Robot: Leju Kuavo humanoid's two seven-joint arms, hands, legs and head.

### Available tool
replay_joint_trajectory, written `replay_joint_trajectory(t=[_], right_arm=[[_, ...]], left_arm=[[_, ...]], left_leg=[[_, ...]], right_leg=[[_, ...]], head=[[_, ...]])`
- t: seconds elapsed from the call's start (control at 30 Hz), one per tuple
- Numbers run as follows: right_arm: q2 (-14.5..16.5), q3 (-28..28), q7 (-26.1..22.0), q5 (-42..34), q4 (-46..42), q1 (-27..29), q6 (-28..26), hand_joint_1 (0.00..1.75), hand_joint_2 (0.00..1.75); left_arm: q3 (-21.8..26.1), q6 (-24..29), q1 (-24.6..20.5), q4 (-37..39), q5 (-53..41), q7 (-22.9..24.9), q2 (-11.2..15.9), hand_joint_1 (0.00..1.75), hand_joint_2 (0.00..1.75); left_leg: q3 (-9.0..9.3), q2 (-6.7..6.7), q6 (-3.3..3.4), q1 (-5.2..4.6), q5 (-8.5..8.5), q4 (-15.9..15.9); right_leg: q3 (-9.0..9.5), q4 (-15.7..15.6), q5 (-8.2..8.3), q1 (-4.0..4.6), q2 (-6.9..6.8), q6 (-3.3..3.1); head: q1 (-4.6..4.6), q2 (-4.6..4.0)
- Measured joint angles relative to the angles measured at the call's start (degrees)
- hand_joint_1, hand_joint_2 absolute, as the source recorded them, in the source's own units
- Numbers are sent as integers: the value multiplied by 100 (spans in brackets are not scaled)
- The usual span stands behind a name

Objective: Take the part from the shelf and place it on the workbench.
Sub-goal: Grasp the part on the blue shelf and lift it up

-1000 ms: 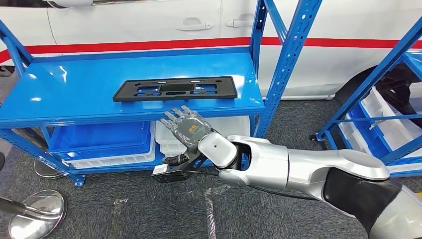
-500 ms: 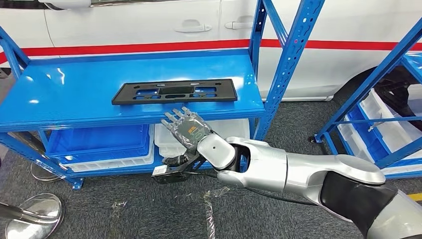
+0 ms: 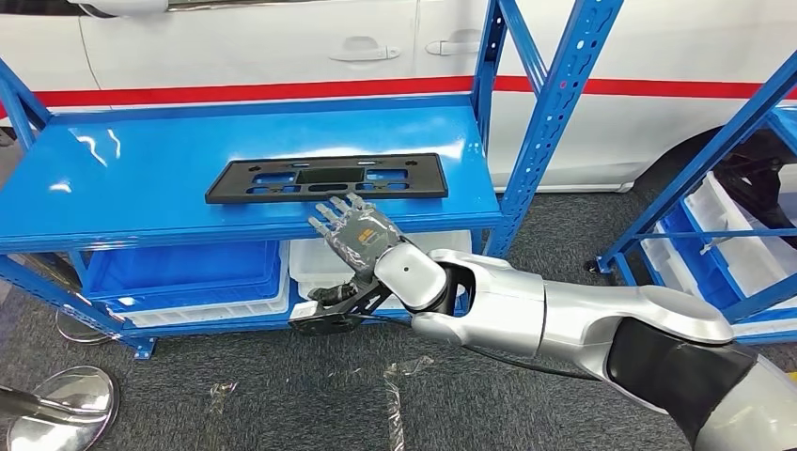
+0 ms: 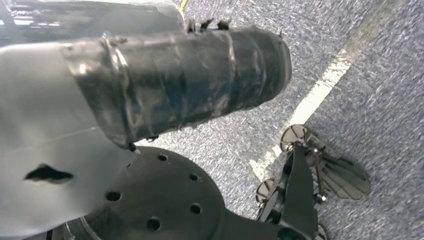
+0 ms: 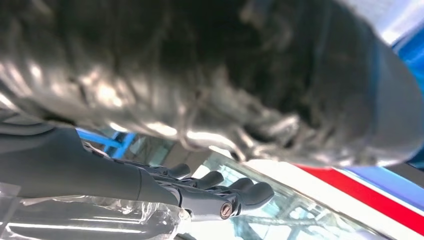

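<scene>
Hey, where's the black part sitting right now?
In the head view, the black part lies flat on the blue shelf, toward its front right, just beyond the fingertips of the right hand.

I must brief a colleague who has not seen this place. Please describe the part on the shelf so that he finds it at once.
Find the blue shelf in front of the white car. On its top board, near the front edge, lies the part, just beyond the right hand. It is a long, flat black plate with cut-outs, unlike the bins below.

Head view: high, looking forward-down onto shelf (image 3: 141, 178). Left wrist view: close, facing floor (image 4: 350, 75). Right wrist view: close behind right hand (image 5: 220, 192).
</scene>
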Motion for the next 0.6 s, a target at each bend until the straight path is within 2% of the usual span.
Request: replay_joint_trajectory(t=[0.07,0.1,0.17,0.2,0.23,0.27,0.33,0.37,0.4,0.47,0.53,0.57,0.6], right_arm=[[2,1,-1,-8,0,-14,10,0,0],[3,1,-1,-13,0,-23,15,0,0],[3,3,-1,-18,2,-30,35,0,0],[4,4,-2,-19,3,-28,46,0,0],[4,6,-2,-20,4,-26,56,0,0],[5,7,-3,-20,4,-25,63,0,0],[10,8,-4,-20,4,-29,69,0,0],[14,8,-4,-22,5,-35,70,0,0],[16,8,-5,-27,5,-42,70,0,0],[23,8,-5,-40,6,-56,70,0,0],[31,8,-5,-55,6,-64,68,0,0],[33,8,-5,-63,7,-73,66,0,0],[34,8,-5,-75,9,-84,64,0,0]], left_arm=[[1,-1,-2,0,-1,-1,2,0,0],[2,-1,-1,0,-1,-2,3,0,0],[2,-1,1,0,-1,-2,3,0,0],[2,-3,5,0,-1,-2,4,0,0],[2,-5,10,0,-1,-4,4,0,0],[2,-7,15,0,0,-6,5,0,0],[3,-9,17,0,1,-11,6,0,0],[4,-9,12,0,1,-14,6,0,0],[4,-10,6,0,2,-16,6,0,0],[4,-11,-2,0,3,-20,8,0,0],[5,-11,6,0,2,-19,14,0,0],[6,-11,10,0,2,-18,17,0,0],[7,-12,10,0,2,-18,21,0,0]], left_leg=[[-87,9,-52,3,-143,221],[-234,13,-73,10,-276,509],[-665,13,-101,14,-527,1267],[-841,14,-109,16,-561,1523],[-919,14,-113,17,-486,1576],[-882,15,-113,19,-312,1406],[-587,18,-106,24,108,683],[-441,16,-88,17,217,367],[-349,13,-65,8,253,172],[-301,3,4,-21,209,85],[-253,3,81,-5,220,36],[-217,6,118,5,224,3],[-183,9,152,13,224,-24]], right_leg=[[63,-52,-2,-33,-2,-63],[91,-66,-10,-38,-8,-87],[114,-64,-36,-27,-17,-126],[122,-58,-51,-22,-18,-135],[132,-49,-69,-23,-16,-138],[147,-36,-91,-27,-13,-132],[184,-4,-147,-33,-5,-100],[191,14,-174,-25,2,-71],[194,21,-193,-14,7,-39],[201,3,-204,4,13,28],[200,28,-249,-6,2,86],[166,122,-314,-12,-4,108],[48,374,-443,-16,-9,122]], head=[[-27,0],[-43,0],[-68,0],[-67,0],[-68,0],[-69,0],[-70,0],[-71,0],[-69,0],[-70,0],[-64,0],[-54,0],[-43,0]])
